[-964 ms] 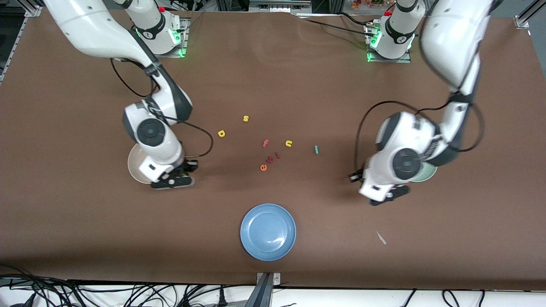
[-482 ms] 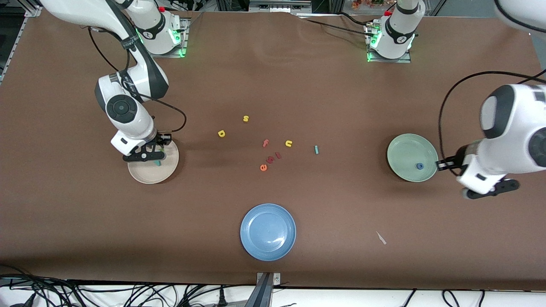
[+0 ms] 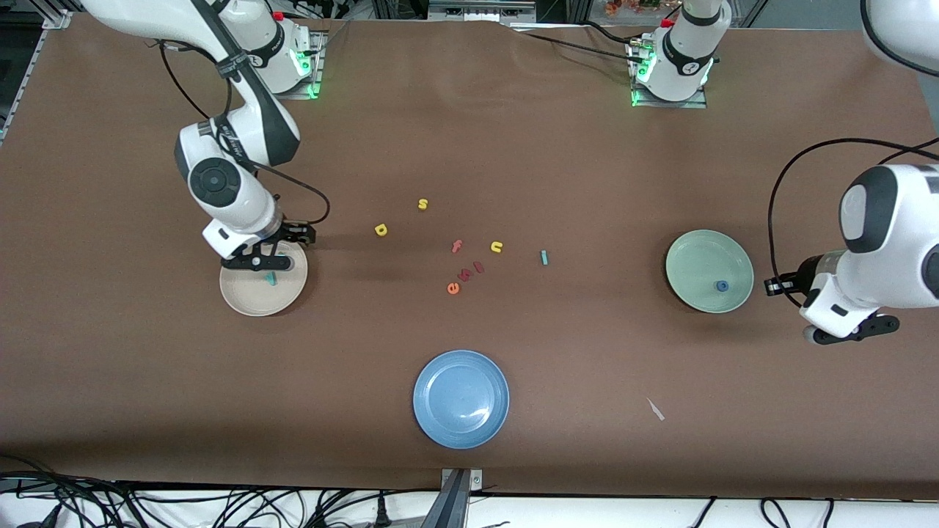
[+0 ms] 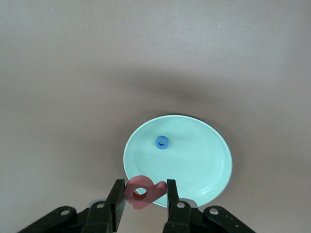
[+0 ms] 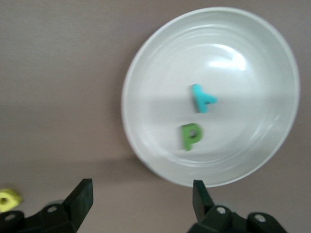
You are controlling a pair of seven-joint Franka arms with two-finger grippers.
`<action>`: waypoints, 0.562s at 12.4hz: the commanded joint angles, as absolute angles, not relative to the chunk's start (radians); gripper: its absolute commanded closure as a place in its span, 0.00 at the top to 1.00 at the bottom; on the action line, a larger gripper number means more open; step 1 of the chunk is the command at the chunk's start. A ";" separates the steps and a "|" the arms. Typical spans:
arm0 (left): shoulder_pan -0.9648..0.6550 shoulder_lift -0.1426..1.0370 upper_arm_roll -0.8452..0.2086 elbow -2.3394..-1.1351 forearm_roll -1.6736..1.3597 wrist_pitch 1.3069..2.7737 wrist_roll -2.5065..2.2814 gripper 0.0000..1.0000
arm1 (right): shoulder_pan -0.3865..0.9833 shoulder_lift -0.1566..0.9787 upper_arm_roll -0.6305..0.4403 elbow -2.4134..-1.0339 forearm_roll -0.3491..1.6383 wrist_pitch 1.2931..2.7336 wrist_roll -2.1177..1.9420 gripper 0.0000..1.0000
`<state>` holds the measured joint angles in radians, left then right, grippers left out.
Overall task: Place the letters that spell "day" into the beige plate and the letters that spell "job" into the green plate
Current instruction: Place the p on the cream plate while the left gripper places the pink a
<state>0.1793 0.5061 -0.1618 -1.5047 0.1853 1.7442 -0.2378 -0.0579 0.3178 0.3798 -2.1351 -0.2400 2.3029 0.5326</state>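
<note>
Carrying the pinkish-red "b" (image 4: 144, 191) pinched between its fingers, the left gripper (image 3: 851, 334) hovers beside the green plate (image 3: 693, 253), where the blue "o" (image 3: 722, 286) lies; centring over that plate before letting go looks wise. The right gripper (image 3: 257, 261), jaws spread empty, hangs over the beige plate (image 3: 246, 301) holding the teal "y" (image 5: 201, 98) and green "d" (image 5: 190, 136).

Right claw (image 3: 257, 262) hangs over the beige plate (image 3: 246, 299), a teal "y" (image 3: 272, 279) lying in it. Green plate (image 3: 697, 257) holds a blue "o" (image 3: 722, 286). Left claw (image 3: 851, 334) hangs beside it, over bare bench (image 3: 587, 161). Blue plate (image 3: 461, 398) nearest the camera.
</note>
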 commanded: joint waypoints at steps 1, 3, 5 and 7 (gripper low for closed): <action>0.190 0.543 -0.172 -1.519 0.233 1.766 -0.222 0.05 | -0.054 0.348 0.457 -2.151 -0.227 2.364 0.708 0.91; 0.193 0.583 -0.172 -1.555 0.270 1.820 -0.222 0.05 | -0.005 0.386 0.469 -2.151 -0.227 2.426 0.840 0.91; 0.225 0.584 -0.172 -1.642 0.281 1.957 -0.222 0.06 | 0.052 0.429 0.469 -2.149 -0.238 2.489 0.964 0.91; 0.222 0.606 -0.176 -1.666 0.269 2.002 -0.229 0.15 | 0.067 0.455 0.469 -2.151 -0.241 2.516 1.057 0.91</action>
